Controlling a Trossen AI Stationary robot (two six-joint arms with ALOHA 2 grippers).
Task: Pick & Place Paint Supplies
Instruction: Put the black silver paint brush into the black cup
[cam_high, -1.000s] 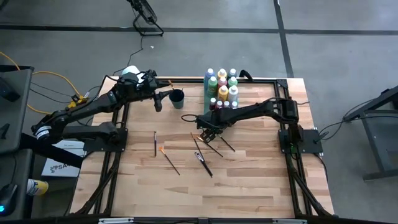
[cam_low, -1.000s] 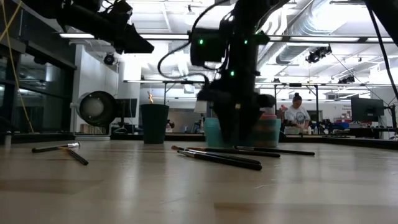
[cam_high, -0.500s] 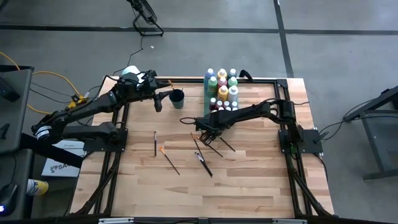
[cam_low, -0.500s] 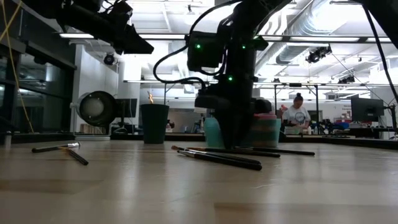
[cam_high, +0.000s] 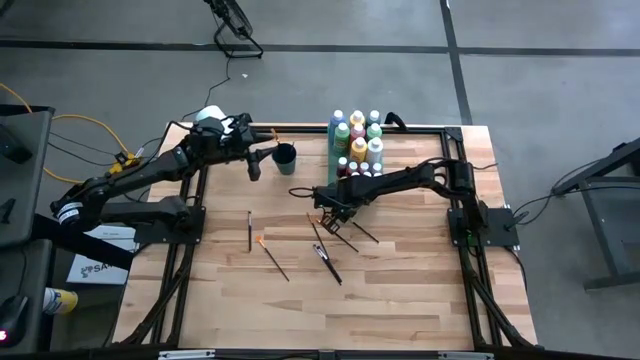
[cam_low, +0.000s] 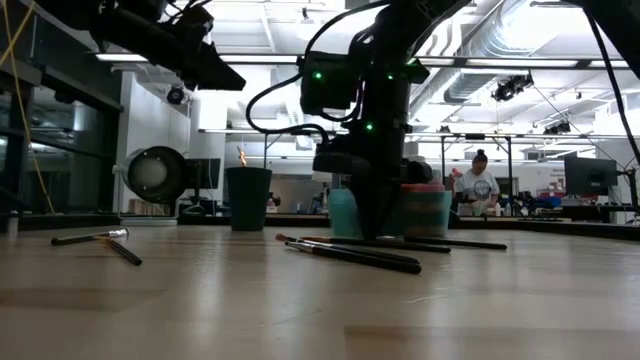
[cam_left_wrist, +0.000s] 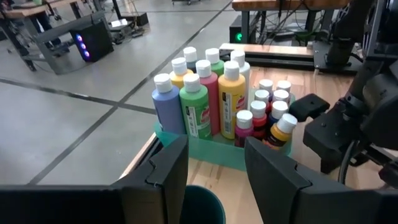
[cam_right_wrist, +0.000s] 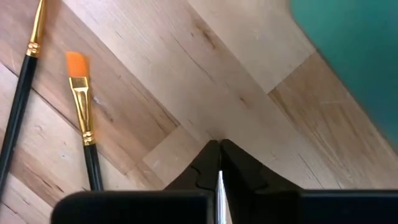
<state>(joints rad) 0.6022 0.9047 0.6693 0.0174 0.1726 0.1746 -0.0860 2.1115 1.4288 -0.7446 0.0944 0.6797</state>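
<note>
While paint bottles (cam_high: 358, 140) fill green tray (cam_left_wrist: 211, 154), right pincer (cam_high: 327, 214) pinches paintbrush (cam_right_wrist: 220, 194); left pincer (cam_left_wrist: 214, 168) spread above cup (cam_high: 285, 158)

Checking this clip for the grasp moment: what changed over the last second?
The right gripper shifted slightly left over the paintbrushes and closed; its fingers now pinch a thin silvery brush part. The left gripper kept hovering by the dark cup; the other brushes and the bottles stayed put.
</note>
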